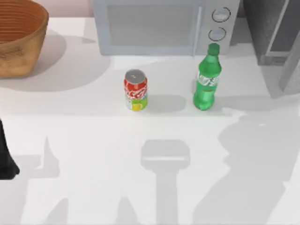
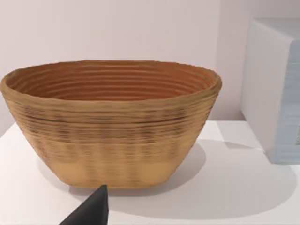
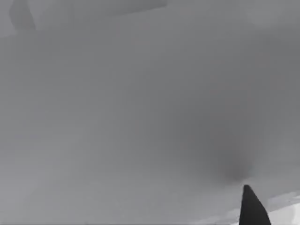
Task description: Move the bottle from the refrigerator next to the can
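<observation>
Bottle: the green bottle (image 1: 207, 78) stands upright on the white table (image 1: 93, 140), just in front of the microwave's (image 1: 159, 26) knob side and out of the refrigerator (image 1: 274, 30).
Can: the red can (image 1: 135, 90) stands upright on the table, to the left of the bottle in the top view, with a clear gap of bare table between the two.
Refrigerator: the grey cabinet sits at the table's far right corner, its door swung open toward the front; what is inside it cannot be seen.
Left arm: a dark piece of it (image 1: 5, 157) shows at the table's left edge, near the front; it looks parked. Its wrist camera faces the woven basket (image 2: 110, 122), and one dark fingertip (image 2: 96, 206) shows, so whether this gripper is open or closed cannot be told.
Right arm: its shadow falls on the right part of the table; the wrist view gives a grey surface and one dark fingertip (image 3: 251, 206), nothing held there, open or closed not readable.
Done: the bottle is out of the refrigerator, set down and free of any grip.
Left: little, by my judgement. The bottle is on the can's level and near it; only if "next to" means closer would it need a further shift to the left.
</observation>
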You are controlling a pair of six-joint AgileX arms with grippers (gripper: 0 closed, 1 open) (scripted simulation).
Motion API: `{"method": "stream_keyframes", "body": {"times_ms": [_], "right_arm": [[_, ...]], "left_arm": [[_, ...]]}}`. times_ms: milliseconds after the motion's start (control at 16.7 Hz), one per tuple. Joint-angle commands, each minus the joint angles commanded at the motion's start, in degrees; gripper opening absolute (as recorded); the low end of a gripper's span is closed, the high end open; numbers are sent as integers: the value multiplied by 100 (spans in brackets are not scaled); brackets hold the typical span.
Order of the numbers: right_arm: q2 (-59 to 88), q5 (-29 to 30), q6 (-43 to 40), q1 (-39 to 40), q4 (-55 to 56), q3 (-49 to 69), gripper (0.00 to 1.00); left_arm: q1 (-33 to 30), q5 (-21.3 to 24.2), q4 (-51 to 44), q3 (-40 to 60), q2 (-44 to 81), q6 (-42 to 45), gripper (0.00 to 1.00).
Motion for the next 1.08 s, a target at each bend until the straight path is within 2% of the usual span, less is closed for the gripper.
{"method": "stream_keyframes", "body": {"times_ms": [180,300,720,1080], "right_arm": [[-281,817,682,934,399,-355,100],[-403,1126,960,1249,562,-502,100],[-332,1234,1002,1227,573,-470,100],[760,1245,1004,1245,320,906,100]], "left_arm": [[0,0,0,0,0,0,100],[0,0,0,0,0,0,100],[0,0,0,0,0,0,100],[0,0,0,0,0,0,100]]}}
